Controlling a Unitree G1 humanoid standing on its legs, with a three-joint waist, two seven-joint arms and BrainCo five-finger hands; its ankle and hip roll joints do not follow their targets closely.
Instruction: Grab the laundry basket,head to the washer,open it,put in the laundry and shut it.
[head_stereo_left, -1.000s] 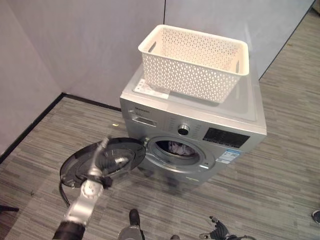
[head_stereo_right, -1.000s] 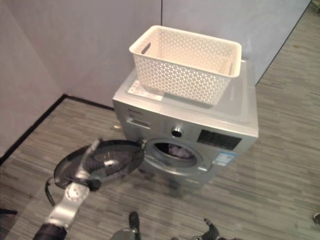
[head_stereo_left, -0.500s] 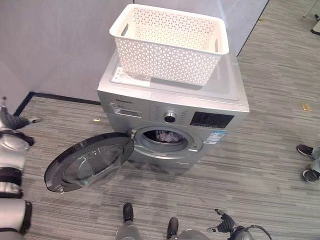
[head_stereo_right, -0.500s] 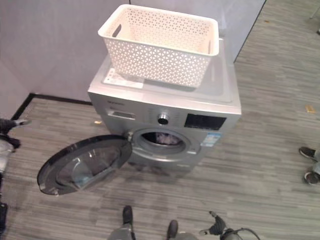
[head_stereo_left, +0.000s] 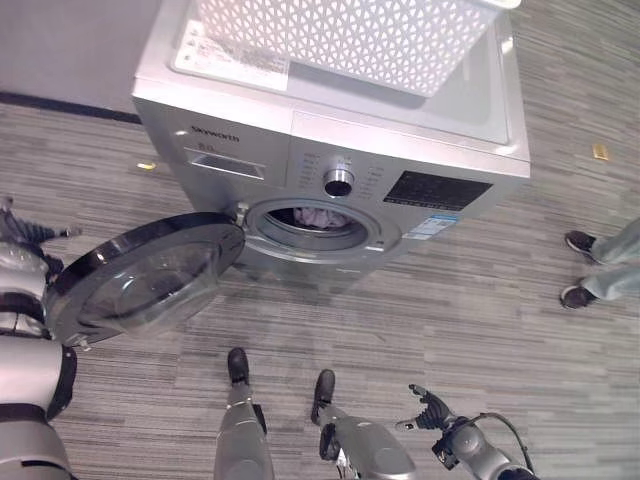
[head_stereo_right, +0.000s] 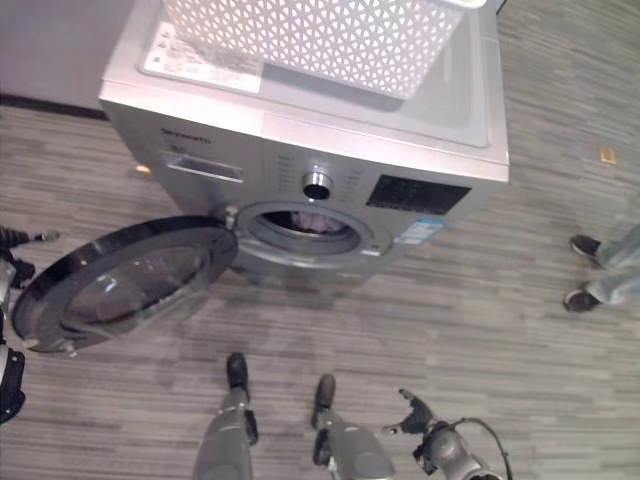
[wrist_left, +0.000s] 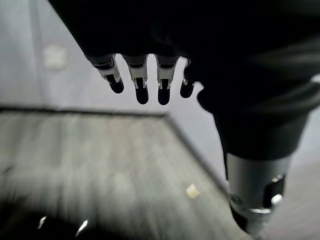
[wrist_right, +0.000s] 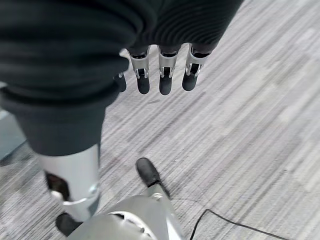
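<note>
The white lattice laundry basket (head_stereo_left: 350, 40) stands empty on top of the silver washer (head_stereo_left: 250, 150). The washer's round door (head_stereo_left: 140, 275) hangs wide open to the left, and pale laundry (head_stereo_left: 315, 215) lies inside the drum. My left hand (head_stereo_left: 25, 240) is at the far left beside the door's outer edge, apart from it. In the left wrist view its fingers (wrist_left: 141, 80) are straight and hold nothing. My right hand (head_stereo_left: 430, 408) hangs low at the lower right, well away from the washer. Its fingers (wrist_right: 165, 75) are relaxed over the floor.
A person's shoes (head_stereo_left: 578, 242) and light trouser legs stand on the grey striped floor to the right of the washer. A small yellow scrap (head_stereo_left: 599, 151) lies on the floor near there. A black skirting strip (head_stereo_left: 60, 105) runs along the wall left of the washer.
My left hand has come off the open door and drawn back to the far left. The camera has moved closer and tipped down. The door stays open.
</note>
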